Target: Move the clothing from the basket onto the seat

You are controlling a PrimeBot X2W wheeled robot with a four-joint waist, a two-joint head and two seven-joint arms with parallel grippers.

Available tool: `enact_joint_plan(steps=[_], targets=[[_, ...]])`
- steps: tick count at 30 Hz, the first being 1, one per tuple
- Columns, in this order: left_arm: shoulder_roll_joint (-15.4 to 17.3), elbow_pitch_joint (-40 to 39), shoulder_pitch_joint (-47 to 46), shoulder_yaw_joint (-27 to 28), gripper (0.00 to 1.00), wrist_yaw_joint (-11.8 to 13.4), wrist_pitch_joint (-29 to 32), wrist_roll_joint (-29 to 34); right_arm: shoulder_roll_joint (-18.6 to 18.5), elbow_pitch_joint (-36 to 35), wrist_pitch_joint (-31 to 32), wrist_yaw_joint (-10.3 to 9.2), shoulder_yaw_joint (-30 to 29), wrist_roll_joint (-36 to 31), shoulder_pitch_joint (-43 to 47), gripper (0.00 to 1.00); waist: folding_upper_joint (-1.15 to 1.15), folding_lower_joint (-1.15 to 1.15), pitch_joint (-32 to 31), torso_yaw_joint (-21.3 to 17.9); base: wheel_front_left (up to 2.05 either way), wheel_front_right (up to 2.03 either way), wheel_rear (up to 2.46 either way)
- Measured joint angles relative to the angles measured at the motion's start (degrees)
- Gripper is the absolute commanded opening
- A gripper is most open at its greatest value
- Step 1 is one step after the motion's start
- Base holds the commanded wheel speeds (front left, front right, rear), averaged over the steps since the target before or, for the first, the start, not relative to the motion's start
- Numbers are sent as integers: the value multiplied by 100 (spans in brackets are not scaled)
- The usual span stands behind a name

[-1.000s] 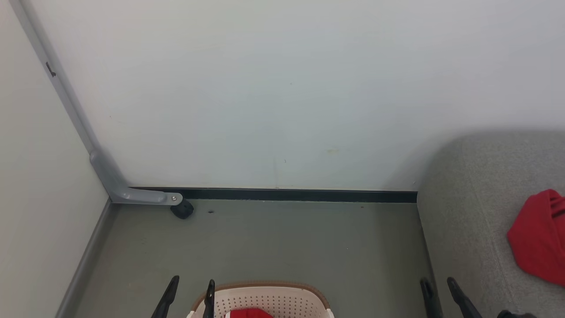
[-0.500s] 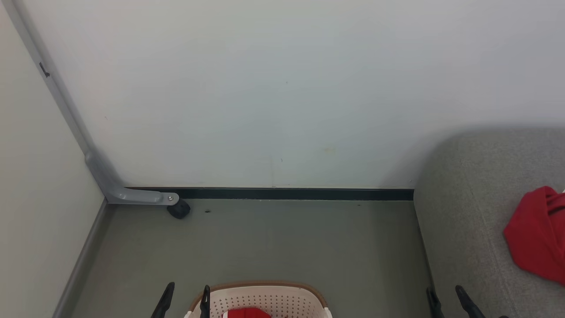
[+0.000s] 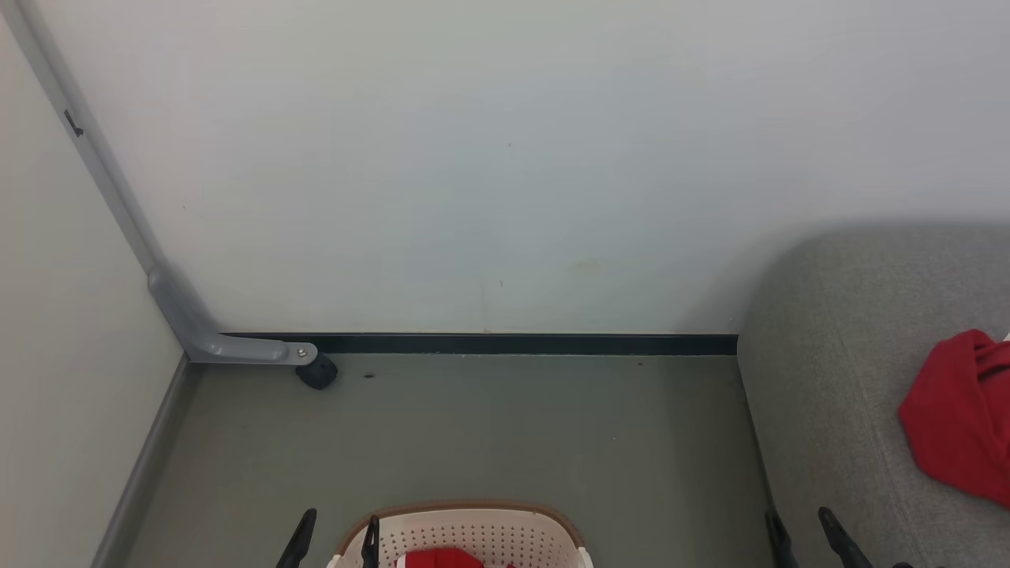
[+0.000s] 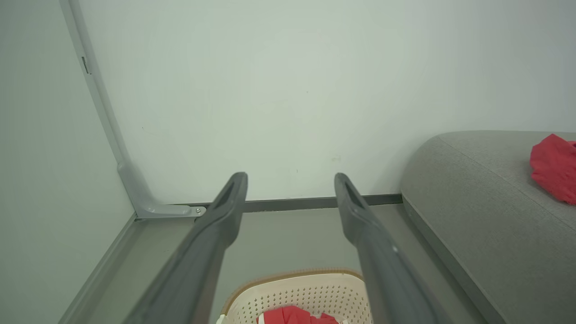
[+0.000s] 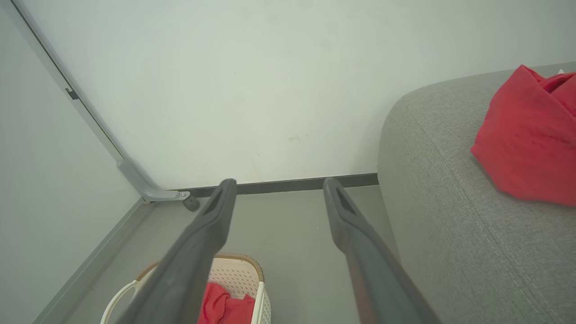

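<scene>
In the head view, the left gripper [image 3: 341, 518] at 7 o'clock and the right gripper [image 3: 797, 514] at 5 o'clock are both released and empty. The basket [image 3: 465, 510] at 6 o'clock holds 1 red garment [image 3: 438, 558], and a second red garment [image 3: 959, 418] lies on the grey seat [image 3: 828, 355] at 3 o'clock. The left wrist view has the basket at 6 o'clock between spread fingers; the right wrist view has it at 7 o'clock.

We face a plain pale wall [image 3: 505, 158] with a faint yellowish mark [image 3: 585, 267] low on it and a dark skirting strip [image 3: 513, 344] along its foot, above a dull grey-green floor [image 3: 473, 426]. On our left a pale panel [image 3: 47, 355] meets it at the corner, edged by a grey metal bar [image 3: 181, 315] that bends along the floor and ends at a small black caster [image 3: 318, 373]. The light is soft and even.
</scene>
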Motion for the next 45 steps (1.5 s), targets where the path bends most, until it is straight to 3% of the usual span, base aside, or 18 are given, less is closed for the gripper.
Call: enact_joint_plan(steps=[32, 45], targets=[[-11, 20, 2, 12, 100, -93, 0, -11, 208, 108, 0, 177, -291, -287, -9, 100, 0, 0, 47, -54, 0, 0, 0], [-15, 47, -12, 65, 100, -253, 0, -4, 347, -34, 0, 176, -428, -405, -7, 100, 0, 0, 659, -298, 0, 0, 0]])
